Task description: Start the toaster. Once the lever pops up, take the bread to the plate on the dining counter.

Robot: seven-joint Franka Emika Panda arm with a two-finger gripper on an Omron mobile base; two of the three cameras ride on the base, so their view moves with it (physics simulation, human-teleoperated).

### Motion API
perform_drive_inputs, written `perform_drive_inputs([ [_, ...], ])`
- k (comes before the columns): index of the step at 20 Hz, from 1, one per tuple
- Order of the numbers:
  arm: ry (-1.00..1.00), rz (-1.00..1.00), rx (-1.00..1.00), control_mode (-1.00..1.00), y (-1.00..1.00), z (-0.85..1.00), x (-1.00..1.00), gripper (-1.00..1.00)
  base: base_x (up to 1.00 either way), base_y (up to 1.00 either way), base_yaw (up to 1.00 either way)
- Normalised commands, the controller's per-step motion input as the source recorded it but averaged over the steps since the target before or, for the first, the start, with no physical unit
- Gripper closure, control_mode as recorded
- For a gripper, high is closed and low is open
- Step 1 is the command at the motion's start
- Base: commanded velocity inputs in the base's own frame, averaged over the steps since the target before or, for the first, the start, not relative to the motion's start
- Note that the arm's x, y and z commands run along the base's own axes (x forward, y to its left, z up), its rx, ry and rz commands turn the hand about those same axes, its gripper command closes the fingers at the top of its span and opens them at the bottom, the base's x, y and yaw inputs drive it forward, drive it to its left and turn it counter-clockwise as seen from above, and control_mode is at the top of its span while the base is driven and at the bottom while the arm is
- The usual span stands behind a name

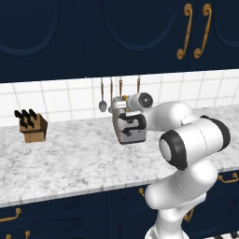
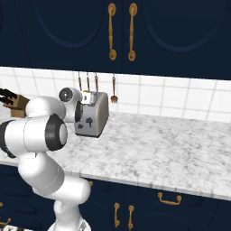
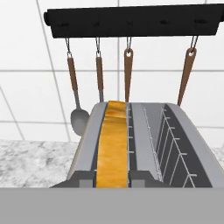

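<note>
The bread [image 3: 113,146] stood on edge in the left slot of the toaster [image 3: 144,144], its golden crust shown from above in the hand view; the right slot held bare wire guides. From the base views the toaster [image 2: 92,115] sat on the marbled counter [image 2: 162,144] by the tiled wall. The fingers [image 1: 122,122] were apart at the toaster's narrow end, one on each side of the bread. The lever was hidden behind the hand. Utensils [image 3: 127,74] hung from a dark rail [image 3: 131,19] behind.
</note>
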Motion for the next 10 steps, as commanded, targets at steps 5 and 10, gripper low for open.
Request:
perform_drive_inputs([
  [5, 0.00, 0.00, 0.00, -1.00, 0.00, 0.00, 0.00, 1.00, 0.00, 0.00, 0.00],
  [10, 0.00, 0.00, 0.00, -1.00, 0.00, 0.00, 0.00, 1.00, 0.00, 0.00, 0.00],
])
